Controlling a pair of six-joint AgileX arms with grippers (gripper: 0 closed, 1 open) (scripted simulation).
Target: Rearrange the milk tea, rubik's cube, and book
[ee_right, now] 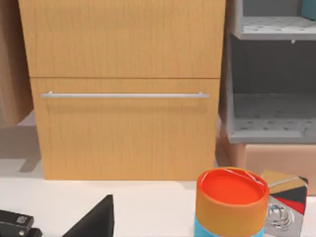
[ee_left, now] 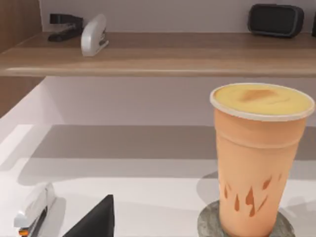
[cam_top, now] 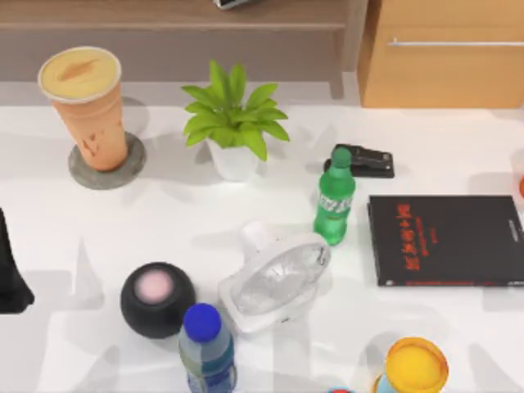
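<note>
**Milk tea stands on its coaster as both arms hang back**

The milk tea (cam_top: pixel 82 106) stands upright on a round grey coaster (cam_top: pixel 106 168) at the far left of the white table (cam_top: pixel 458 327), just in front of the wooden shelf (cam_top: pixel 164 16). My left gripper (cam_top: pixel 12 274) sits at the table's left edge, well apart from the cup; I cannot tell whether its fingers are apart or together. From the left wrist view the cup (ee_left: pixel 259 158) rises near at hand, centred on the coaster (ee_left: pixel 210 224). My right arm looks at a wooden drawer cabinet (ee_right: pixel 123 89) with an orange-topped can (ee_right: pixel 231 202) beside it, and the state of that hand is likewise unclear.

A thin black book with red characters (cam_top: pixel 446 239) lies at the right.

The risk, as I judge it, is the cup's height: a grip taken too high or a sideways nudge could tip it off the coaster. The potted plant (cam_top: pixel 233 123) stands near, and the green bottle (cam_top: pixel 334 196), the small white fan (cam_top: pixel 274 278) and the blue-capped bottle (cam_top: pixel 206 348) crowd the middle, so a careless carry across could knock one over.
</note>
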